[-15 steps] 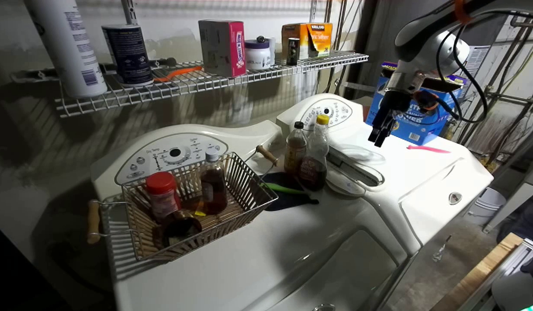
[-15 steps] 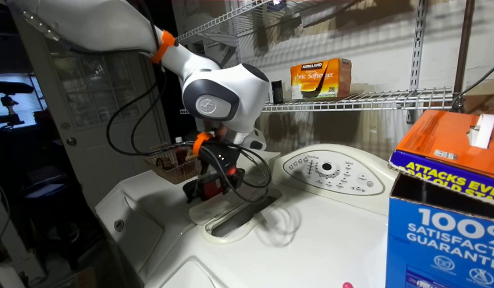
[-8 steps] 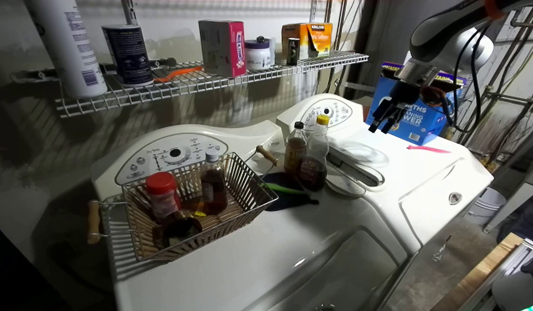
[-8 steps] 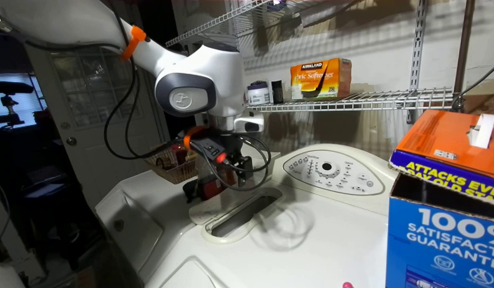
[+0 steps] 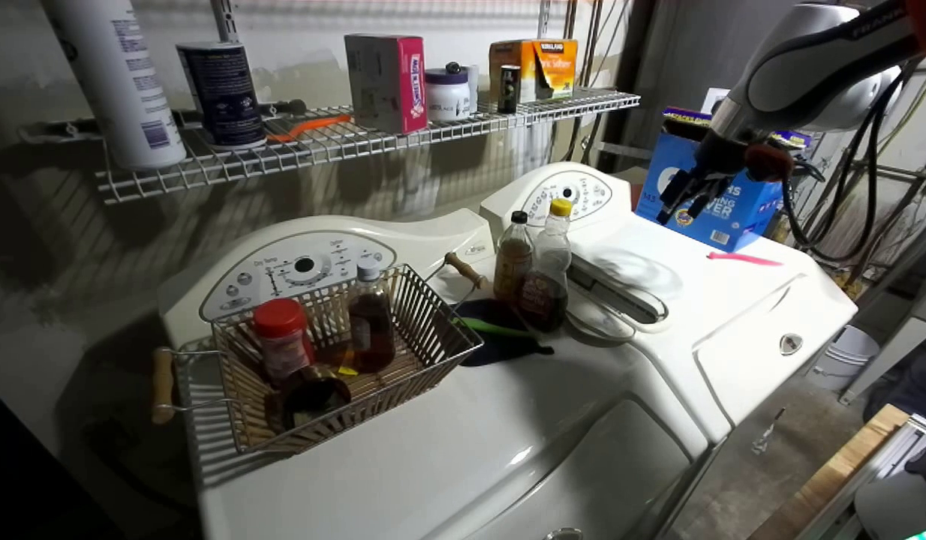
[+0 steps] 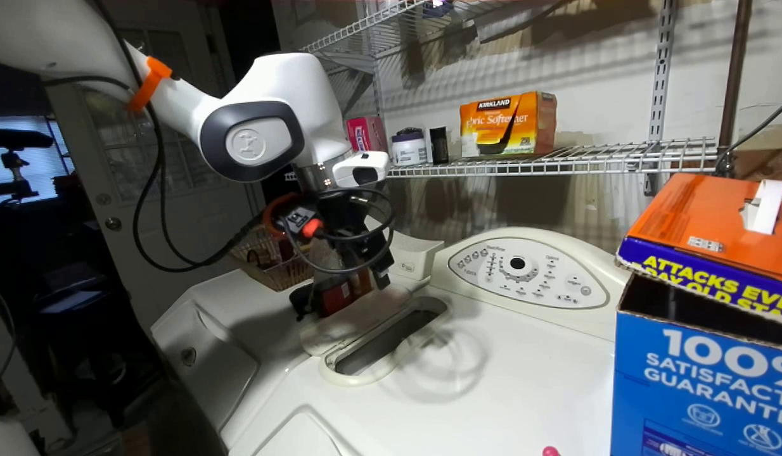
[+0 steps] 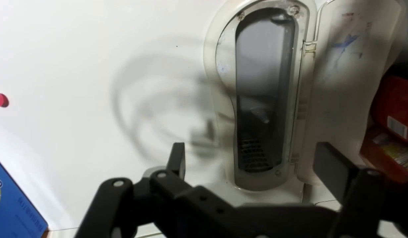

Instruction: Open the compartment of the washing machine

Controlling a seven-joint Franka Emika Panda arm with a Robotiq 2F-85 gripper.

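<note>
The washing machine's small compartment is open in all views, with its dark inside showing. Its pale lid is folded back on its hinge, towards the bottles. My gripper is open and empty, above the machine top and apart from lid and compartment. In the wrist view its fingers stand widely spaced, framing the near end of the compartment.
Two bottles stand close behind the lid. A wire basket with containers sits on the neighbouring machine. A blue box stands beyond the compartment. A pink stick lies near it. A wire shelf runs above.
The arm has moved up and right in an exterior view, left in another. The gripper has turned and its fingers are still wide apart. The lid and compartment look the same.
</note>
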